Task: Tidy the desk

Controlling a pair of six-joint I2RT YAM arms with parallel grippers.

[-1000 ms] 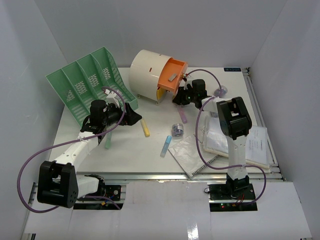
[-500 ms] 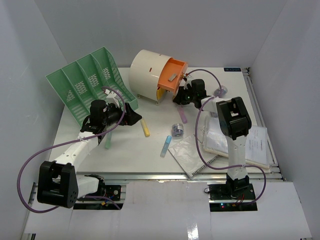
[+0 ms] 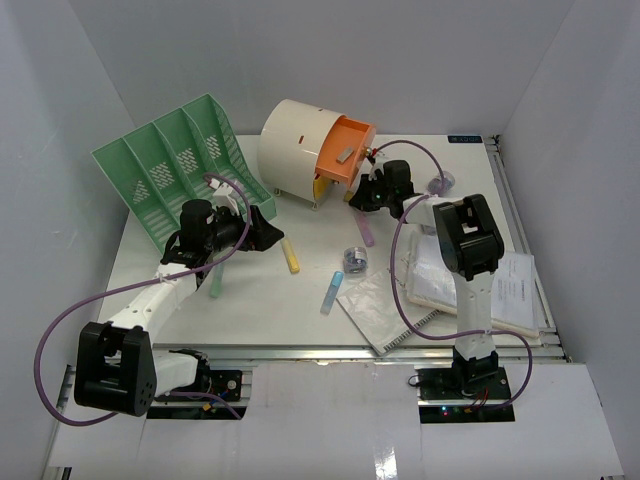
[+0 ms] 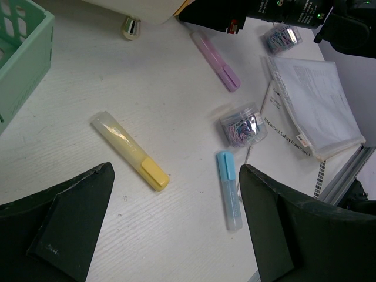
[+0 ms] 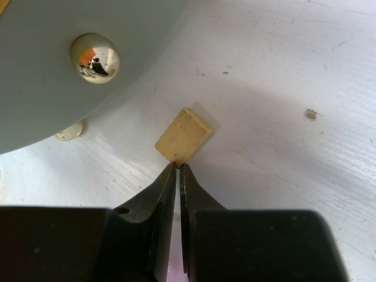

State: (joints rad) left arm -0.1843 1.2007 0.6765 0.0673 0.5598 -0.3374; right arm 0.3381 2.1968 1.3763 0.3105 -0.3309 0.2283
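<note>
Slippage looms: with the left gripper (image 4: 176, 176) wide open, the right gripper (image 5: 178, 168), jaws shut, meets only the near corner of the cream eraser (image 5: 184, 136) lying on the desk (image 5: 294, 88), so lifting may flick it under the drawer unit (image 5: 47, 100) beyond.

Open passage: the bare strip of desk (image 3: 260, 310) along the near edge, left of the blue marker (image 3: 331, 292). The centre is cluttered: yellow marker (image 3: 291, 257), clip box (image 3: 355, 258) and purple marker (image 3: 366, 232) lie near one another with narrow gaps. The green rack (image 3: 175, 170) blocks the far left; the drum unit (image 3: 300, 150) blocks the far middle. Under the drum's overhang a cream block (image 5: 183, 136) lies right at the closed tips of the right gripper (image 5: 177, 168). A notebook (image 3: 385, 312) and papers (image 3: 500, 285) cover the right side.
</note>
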